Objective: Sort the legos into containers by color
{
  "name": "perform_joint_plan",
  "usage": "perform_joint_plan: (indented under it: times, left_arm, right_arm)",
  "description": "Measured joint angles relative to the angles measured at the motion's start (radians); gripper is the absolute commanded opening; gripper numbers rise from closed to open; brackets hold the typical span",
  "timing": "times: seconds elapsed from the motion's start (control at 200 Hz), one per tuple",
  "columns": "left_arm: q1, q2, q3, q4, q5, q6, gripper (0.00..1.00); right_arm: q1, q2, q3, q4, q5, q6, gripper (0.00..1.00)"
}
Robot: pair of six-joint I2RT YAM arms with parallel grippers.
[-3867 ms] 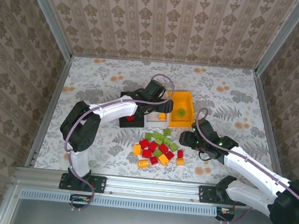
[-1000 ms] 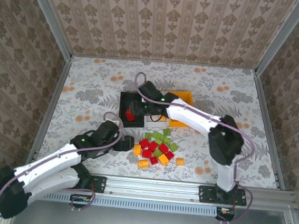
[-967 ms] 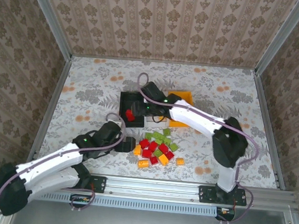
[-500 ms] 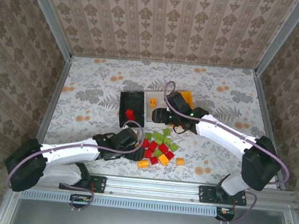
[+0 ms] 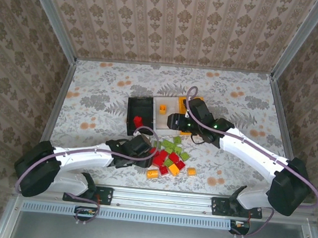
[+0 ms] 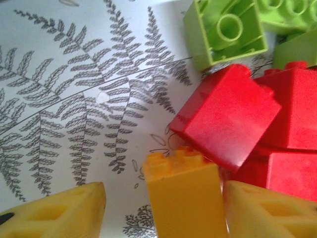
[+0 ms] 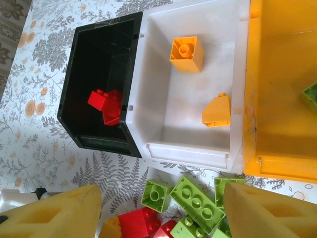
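Your left end effector (image 6: 163, 196) has pushed into the lego pile (image 5: 168, 155) and straddles an orange brick (image 6: 184, 208) on the desk (image 6: 74, 99), not yet clenched, while the right end effector (image 7: 161, 198), released and empty, has retreated above the white bin (image 7: 188, 109), so orange looks next.

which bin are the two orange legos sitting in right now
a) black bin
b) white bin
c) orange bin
b: the right wrist view shows both orange legos lying inside the white bin, while the black bin beside it holds red legos.
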Motion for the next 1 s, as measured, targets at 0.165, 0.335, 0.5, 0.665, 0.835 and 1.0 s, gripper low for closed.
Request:
perform_joint_plan:
  times: [0.165,0.335,0.5,0.665,0.835,1.0]
  left_arm:
    - [0.000,0.000,0.000,-0.039,-0.017,0.000,0.62]
    - [0.000,-0.016,0.000,-0.046,-0.021,0.001,0.54]
    - [0.006,-0.019,0.000,-0.035,-0.010,0.009,0.46]
    - [0.012,-0.025,0.002,-0.049,-0.007,0.017,0.59]
    - [0.034,-0.021,0.002,-0.055,0.000,0.020,0.55]
    - [0.034,0.006,0.002,-0.040,0.016,0.025,0.46]
  right_arm:
    - [-0.003,0.000,0.000,0.000,0.001,0.003,0.68]
    - [-0.003,0.000,0.000,0.000,0.001,0.012,0.68]
    - [-0.005,-0.002,-0.002,0.000,0.002,0.018,0.68]
    - [-0.014,-0.023,-0.024,0.000,0.005,0.018,0.68]
    - [-0.016,-0.037,-0.046,-0.001,0.005,0.019,0.68]
    - [-0.023,-0.050,-0.064,-0.001,0.005,0.019,0.68]
